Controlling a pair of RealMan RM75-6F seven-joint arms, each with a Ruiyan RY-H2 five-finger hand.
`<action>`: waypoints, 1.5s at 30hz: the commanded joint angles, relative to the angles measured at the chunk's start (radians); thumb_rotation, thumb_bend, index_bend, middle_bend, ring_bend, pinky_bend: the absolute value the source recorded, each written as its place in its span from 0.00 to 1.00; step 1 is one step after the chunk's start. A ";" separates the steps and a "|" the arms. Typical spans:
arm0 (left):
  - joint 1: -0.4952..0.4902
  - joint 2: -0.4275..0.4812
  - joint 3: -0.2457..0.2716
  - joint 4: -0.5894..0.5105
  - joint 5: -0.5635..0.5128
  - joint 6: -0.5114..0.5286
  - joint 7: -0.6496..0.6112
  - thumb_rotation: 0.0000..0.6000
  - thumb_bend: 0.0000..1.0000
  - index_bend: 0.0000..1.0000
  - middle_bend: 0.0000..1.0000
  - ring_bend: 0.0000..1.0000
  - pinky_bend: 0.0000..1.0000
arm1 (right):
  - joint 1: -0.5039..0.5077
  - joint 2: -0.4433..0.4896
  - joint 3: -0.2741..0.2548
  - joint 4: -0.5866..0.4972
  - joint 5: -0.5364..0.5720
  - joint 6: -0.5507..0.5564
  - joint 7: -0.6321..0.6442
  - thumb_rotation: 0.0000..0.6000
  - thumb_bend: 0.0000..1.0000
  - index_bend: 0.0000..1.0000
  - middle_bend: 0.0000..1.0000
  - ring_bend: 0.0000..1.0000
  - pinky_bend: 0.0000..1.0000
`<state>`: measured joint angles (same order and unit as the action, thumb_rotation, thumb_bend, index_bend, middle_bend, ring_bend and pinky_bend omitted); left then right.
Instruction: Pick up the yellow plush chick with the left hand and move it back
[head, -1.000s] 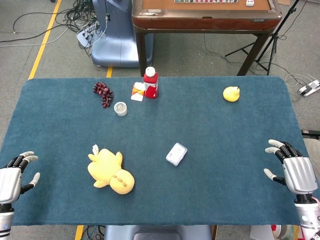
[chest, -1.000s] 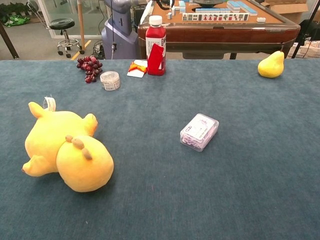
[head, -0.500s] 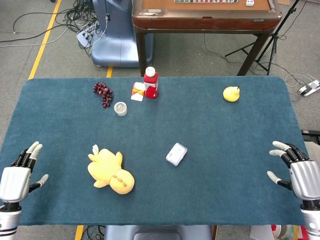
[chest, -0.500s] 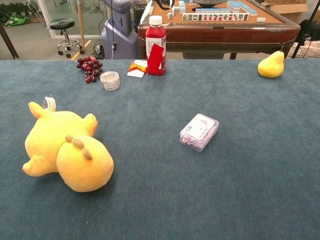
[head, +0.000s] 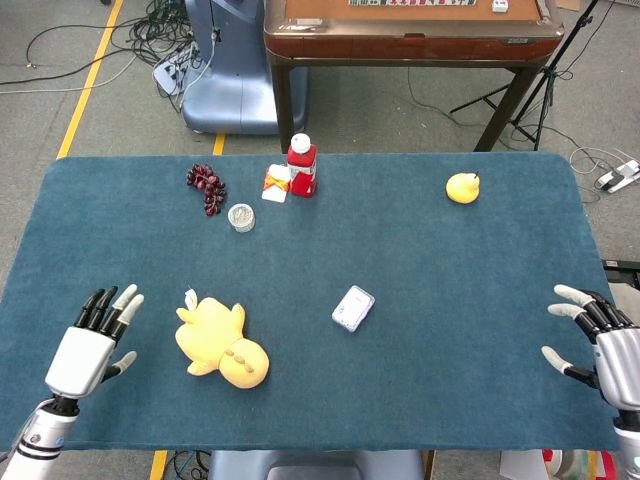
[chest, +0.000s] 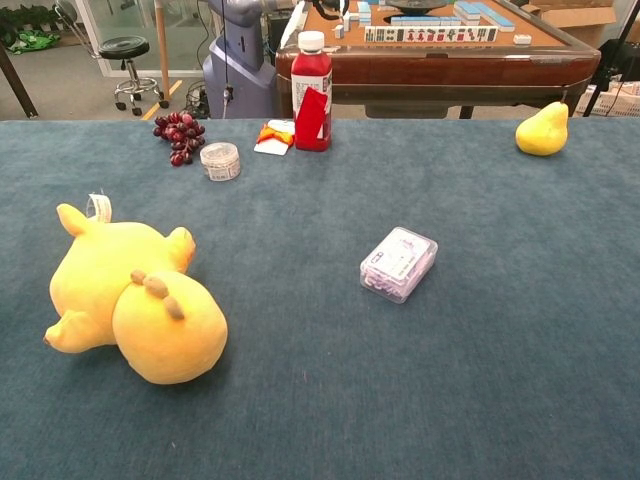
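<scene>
1. Fingers (head: 112, 305) of the left hand (head: 88, 347) are spread and extended, holding nothing; this hand is over the near left part of the table (head: 450, 260), seen only in the head view.
2. Just to the right of those fingers, apart from them, lies the yellow plush chick (head: 220, 343) on its side on the blue cloth, untouched; a small white tag loop (chest: 99, 207) stands at its far end.
3. Fingers (head: 588, 310) of the right hand (head: 608, 343) are likewise apart and hold nothing; this hand sits at the near right edge of the table, well apart from the chick.
4. Between the two hands, nearer the chick, a small clear plastic box (chest: 399, 263) lies flat on the cloth.
5. Far beyond the left fingers, toward the back edge: a bunch of dark grapes (chest: 177, 134), a small round lidded tub (chest: 221, 160) beside it, a red bottle with a white cap (chest: 312, 92) standing upright, and a small orange-and-white packet (chest: 274, 137) just left of the bottle.
6. Far beyond the right fingers, a yellow pear (chest: 543, 130) rests near the back right corner.
</scene>
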<state>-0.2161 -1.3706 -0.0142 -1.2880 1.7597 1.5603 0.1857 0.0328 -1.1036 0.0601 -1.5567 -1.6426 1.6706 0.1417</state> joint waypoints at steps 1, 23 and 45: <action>-0.015 -0.002 0.015 -0.011 0.013 -0.027 0.021 1.00 0.00 0.00 0.00 0.00 0.03 | -0.001 0.002 -0.001 0.001 -0.002 0.001 0.007 1.00 0.00 0.38 0.26 0.21 0.45; -0.110 -0.073 0.043 -0.078 0.027 -0.203 0.197 1.00 0.00 0.00 0.00 0.00 0.00 | -0.009 0.017 0.002 0.009 -0.002 0.014 0.056 1.00 0.00 0.38 0.26 0.21 0.45; -0.221 -0.033 -0.043 -0.330 -0.034 -0.317 0.322 1.00 0.00 0.00 0.00 0.00 0.00 | -0.014 0.026 0.001 0.014 -0.006 0.020 0.086 1.00 0.00 0.38 0.26 0.21 0.45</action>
<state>-0.4284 -1.4093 -0.0457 -1.6023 1.7377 1.2521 0.4976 0.0193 -1.0776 0.0610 -1.5425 -1.6488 1.6907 0.2277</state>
